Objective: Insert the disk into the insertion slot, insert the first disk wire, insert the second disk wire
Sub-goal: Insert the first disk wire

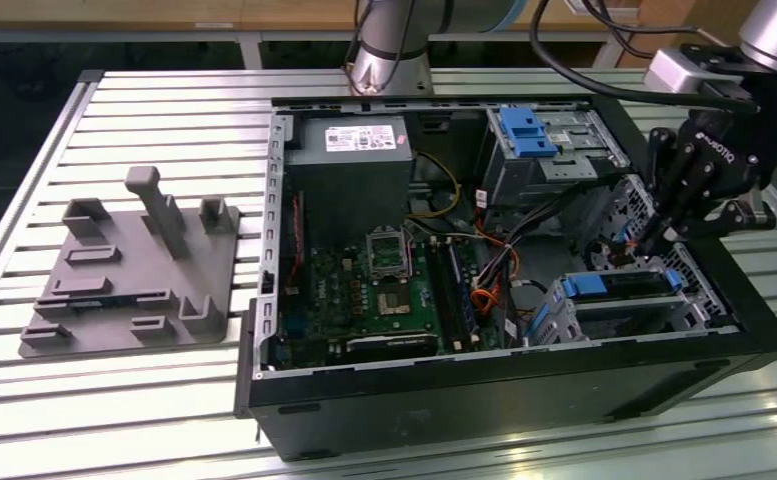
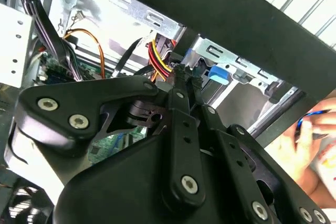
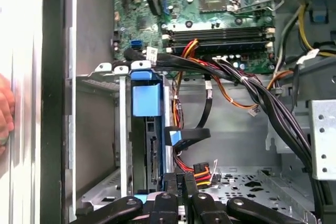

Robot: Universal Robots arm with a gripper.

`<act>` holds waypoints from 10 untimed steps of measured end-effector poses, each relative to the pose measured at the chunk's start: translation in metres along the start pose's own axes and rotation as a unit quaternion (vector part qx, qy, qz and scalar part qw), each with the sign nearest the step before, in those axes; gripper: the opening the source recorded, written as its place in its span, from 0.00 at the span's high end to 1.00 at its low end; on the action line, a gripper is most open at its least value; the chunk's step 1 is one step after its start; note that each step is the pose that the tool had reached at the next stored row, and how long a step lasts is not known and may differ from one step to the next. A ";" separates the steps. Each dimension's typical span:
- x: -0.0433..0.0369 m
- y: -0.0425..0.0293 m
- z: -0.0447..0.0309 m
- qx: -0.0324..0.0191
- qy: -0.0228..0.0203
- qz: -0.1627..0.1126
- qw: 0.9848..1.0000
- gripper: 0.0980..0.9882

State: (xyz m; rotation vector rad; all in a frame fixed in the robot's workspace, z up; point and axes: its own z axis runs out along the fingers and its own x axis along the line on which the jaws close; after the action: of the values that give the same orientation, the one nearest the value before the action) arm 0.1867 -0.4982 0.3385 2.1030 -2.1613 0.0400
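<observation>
The case [image 1: 495, 400] lies open on its side. The gripper [image 1: 658, 240] reaches into it at the exterior view's right, its fingers drawn together. In the first wrist view the fingertips sit just beside a red-yellow wire plug [image 3: 202, 170]; whether they grip it cannot be determined. The slot [image 3: 97, 85] stands near the gripper. The disk [image 3: 146, 98] sits inside the slot, blue handle exposed.

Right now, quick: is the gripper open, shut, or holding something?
Gripper: shut, fingertips at the red-and-yellow wire plug; whether it actually grips the plug cannot be told.
</observation>
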 end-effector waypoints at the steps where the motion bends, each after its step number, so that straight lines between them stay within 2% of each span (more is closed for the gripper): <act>1: 0.0000 0.0000 0.0000 0.001 0.000 -0.008 1.000 0.92; 7: 0.0003 0.0046 0.0003 0.004 0.002 -0.026 1.000 0.92; 8: 0.0005 0.0067 0.0005 0.006 0.001 -0.026 1.000 0.92; 10: 0.0012 0.0088 0.0007 0.009 -0.002 -0.025 1.000 0.92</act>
State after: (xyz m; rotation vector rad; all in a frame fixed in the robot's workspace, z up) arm 0.1778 -0.4992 0.3385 2.1686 -2.1164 0.0494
